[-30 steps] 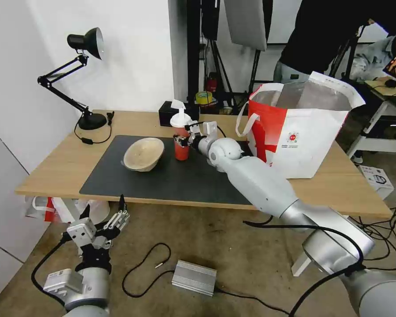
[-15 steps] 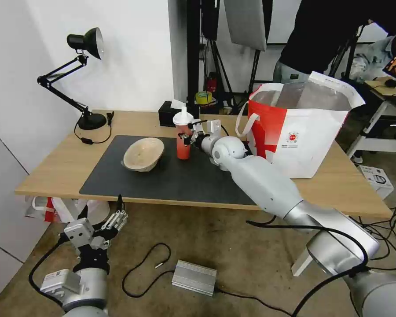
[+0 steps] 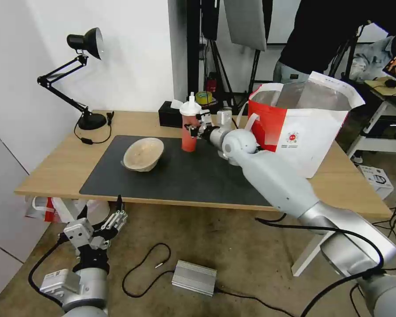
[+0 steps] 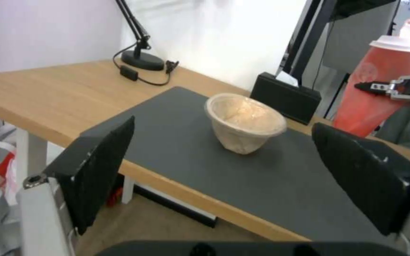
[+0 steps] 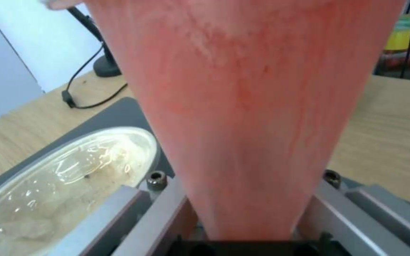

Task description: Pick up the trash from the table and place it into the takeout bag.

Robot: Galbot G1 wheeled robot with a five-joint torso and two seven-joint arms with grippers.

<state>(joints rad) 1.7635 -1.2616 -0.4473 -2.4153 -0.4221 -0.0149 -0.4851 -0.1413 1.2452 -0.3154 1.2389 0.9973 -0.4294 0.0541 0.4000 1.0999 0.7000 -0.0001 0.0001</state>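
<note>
One long light-wood table (image 3: pixel 53 167) on white legs carries a single large dark grey mat (image 3: pixel 176 176), and at its right end stands one large white takeout bag (image 3: pixel 312 136) with a red side panel, white loop handles and silver foil lining, its mouth open; a small round logo with a line of print under it sits on the bag's white face, too small to read. Two pieces of trash are on view here. One beige paper-like bowl (image 3: pixel 143 153) rests tilted on the mat, left of centre, well apart from the bag. One red drink cup with a white lid (image 3: pixel 189 127) is raised clear of the mat, between the bowl and the bag, tilted slightly and clamped around its middle by the right end effector (image 3: pixel 196 130), whose two fingers press against the cup's sides; in the right wrist view the cup (image 5: pixel 243 106) tapers down between the metal fingers, and a faint round mark on its side is unreadable. One black desk lamp (image 3: pixel 81 79) stands at the table's far left corner and one black tissue box (image 3: pixel 169 116) at the far edge behind the cup. The left end effector (image 3: pixel 112 220) hovers in front of the table's front edge, a little above the tabletop's height, its two black pads (image 4: pixel 96 170) spread wide apart and holding nothing.
</note>
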